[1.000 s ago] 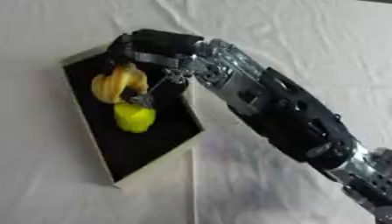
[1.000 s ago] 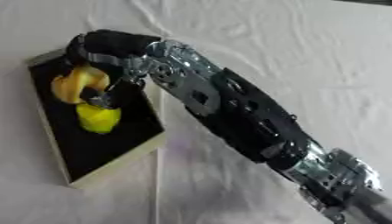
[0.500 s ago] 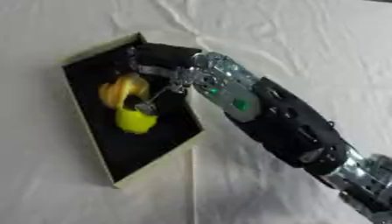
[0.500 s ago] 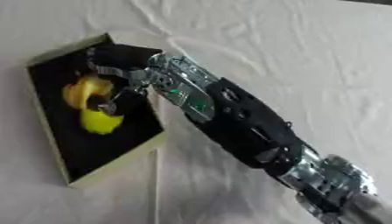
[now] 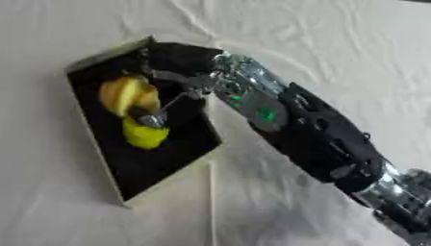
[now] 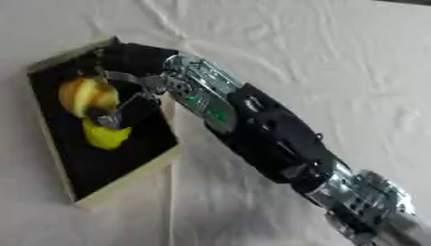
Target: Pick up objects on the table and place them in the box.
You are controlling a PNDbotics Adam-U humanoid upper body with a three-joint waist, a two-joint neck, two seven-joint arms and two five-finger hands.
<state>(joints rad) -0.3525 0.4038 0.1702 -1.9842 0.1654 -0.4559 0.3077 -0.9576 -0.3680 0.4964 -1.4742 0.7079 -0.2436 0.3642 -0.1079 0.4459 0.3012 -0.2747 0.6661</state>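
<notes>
Black-lined box (image 5: 160, 158) with cream rim, yellow-orange fruit (image 5: 126, 93) above bright yellow fruit (image 5: 145, 135) inside box, white tablecloth (image 5: 336, 57), black-and-silver right hand (image 5: 172, 60).

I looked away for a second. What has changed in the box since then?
The right hand has opened over the box's far corner; its fingers no longer wrap the orange-yellow fruit, though a thin fingertip lies over both fruits. The yellow fruit and the box stayed put. The fruit's release is likely, not certain.
</notes>
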